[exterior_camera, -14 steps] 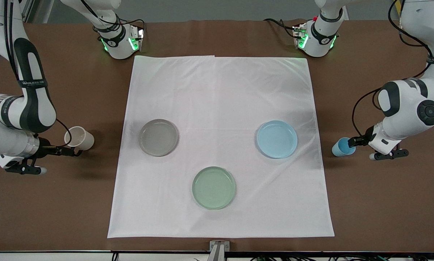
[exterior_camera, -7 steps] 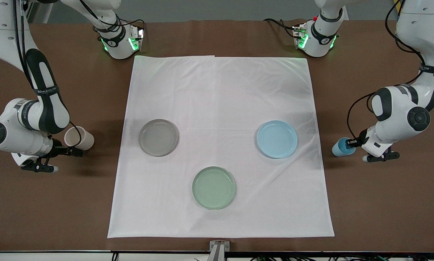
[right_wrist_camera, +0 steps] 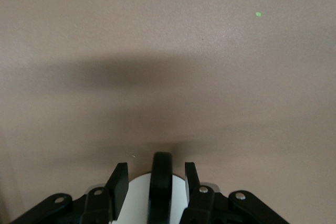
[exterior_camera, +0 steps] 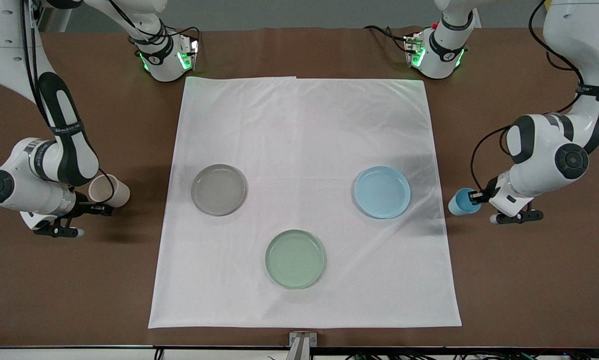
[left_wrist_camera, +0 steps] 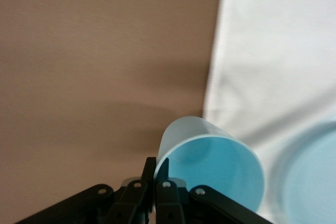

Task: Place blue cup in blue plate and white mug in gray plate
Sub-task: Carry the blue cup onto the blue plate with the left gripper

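The blue cup (exterior_camera: 463, 202) is upright over the brown table beside the cloth's edge, toward the left arm's end. My left gripper (exterior_camera: 474, 197) is shut on its rim; the left wrist view shows the fingers (left_wrist_camera: 151, 167) pinching the cup's (left_wrist_camera: 215, 166) wall. The blue plate (exterior_camera: 382, 192) lies on the cloth close by and also shows in the left wrist view (left_wrist_camera: 315, 182). The white mug (exterior_camera: 108, 190) stands on the table toward the right arm's end. My right gripper (exterior_camera: 99, 206) is open, one finger on each side of the mug's black handle (right_wrist_camera: 161, 182). The gray plate (exterior_camera: 218, 189) lies on the cloth.
A pale green plate (exterior_camera: 295, 258) lies on the white cloth (exterior_camera: 304, 125), nearer the front camera than the other two plates. The arm bases stand along the table's back edge.
My left gripper has carried the blue cup a short way toward the blue plate. The right arm has swung its elbow in; the white mug has stayed in place.
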Robot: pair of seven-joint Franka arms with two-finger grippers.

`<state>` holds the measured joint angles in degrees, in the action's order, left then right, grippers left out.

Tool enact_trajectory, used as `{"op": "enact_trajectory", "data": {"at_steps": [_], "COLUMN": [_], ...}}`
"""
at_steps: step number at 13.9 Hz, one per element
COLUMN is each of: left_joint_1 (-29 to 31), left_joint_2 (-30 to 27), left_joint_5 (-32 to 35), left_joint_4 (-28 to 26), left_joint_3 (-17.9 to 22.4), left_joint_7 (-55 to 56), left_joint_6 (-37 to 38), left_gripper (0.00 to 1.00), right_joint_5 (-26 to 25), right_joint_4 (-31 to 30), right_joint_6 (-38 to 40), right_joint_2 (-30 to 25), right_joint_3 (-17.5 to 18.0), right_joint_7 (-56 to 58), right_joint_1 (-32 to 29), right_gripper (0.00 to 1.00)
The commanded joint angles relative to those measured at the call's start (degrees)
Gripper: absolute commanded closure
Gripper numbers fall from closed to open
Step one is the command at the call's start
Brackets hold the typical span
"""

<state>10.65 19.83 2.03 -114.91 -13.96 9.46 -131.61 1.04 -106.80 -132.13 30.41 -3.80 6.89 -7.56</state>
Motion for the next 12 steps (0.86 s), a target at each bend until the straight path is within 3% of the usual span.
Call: {"op": "enact_trajectory", "data": {"at_steps": [1,4,6,9,12], "left_joint_1": [-0.63,-5.89,-8.0,-10.29,-11.26], "left_joint_2": [-1.72,-0.49,1.43,4.16,5.83], "left_joint_5": [1.05,1.05,1.05,1.05,1.22], "left_joint_4": [-0.31,-0.31,-0.49,-0.66,-0.4], "left_joint_3": [-5.8,-7.14,-7.23,-7.05,-6.96], "left_joint_7": [9.05,18.21,20.24,23.93,26.22], "left_joint_6": [2.15,1.71,-0.21,-3.56,-4.01], "left_gripper": [1.0,1.0,1.0,0.98,0.84], "right_joint_5": [0.01,0.01,0.01,0.01,0.01], "right_joint_4": [-1.66,-2.01,-1.83,-1.39,-1.3], "right_joint_6": [-0.76,-0.59,-0.59,-0.76,-1.11], "right_joint_2": [-0.79,-0.79,-0.79,-0.79,-0.79], "right_joint_3": [0.81,0.81,0.81,0.81,0.81], "right_joint_7": [2.25,2.26,2.26,2.26,2.26], "right_joint_1": [-1.49,-1.58,-1.49,-1.4,-1.4], "right_gripper": [0.58,0.6,0.66,0.66,0.66]}}
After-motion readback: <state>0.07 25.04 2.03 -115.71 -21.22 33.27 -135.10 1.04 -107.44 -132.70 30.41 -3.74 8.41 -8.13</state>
